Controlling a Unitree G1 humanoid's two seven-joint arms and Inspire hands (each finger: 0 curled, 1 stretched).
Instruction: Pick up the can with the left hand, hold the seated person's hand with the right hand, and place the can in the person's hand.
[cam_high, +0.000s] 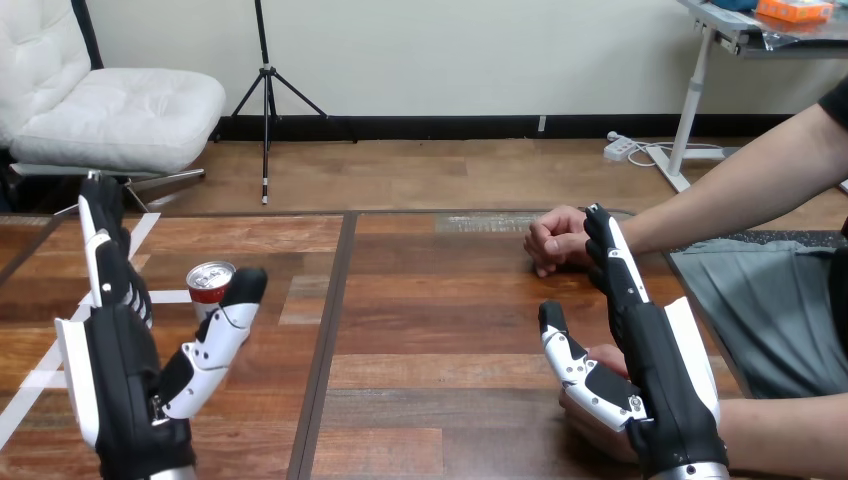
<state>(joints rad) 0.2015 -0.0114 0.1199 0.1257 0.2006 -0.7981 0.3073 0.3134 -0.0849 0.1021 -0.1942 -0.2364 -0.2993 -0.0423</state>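
- The can (210, 285) stands upright on the table (430, 330), beyond the left hand (125, 390), between its thumb and its straight, open fingers (100, 235).
- The right hand (655, 370), fingers straight and open, lies over the person's nearer hand (598, 425).

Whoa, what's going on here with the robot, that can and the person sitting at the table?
The left robot hand is open beside an upright can on the wooden table and is not yet gripping it. The right robot hand is open over the person's nearer hand, with its fingers straight, not curled round it. The person's farther hand rests as a fist on the table.
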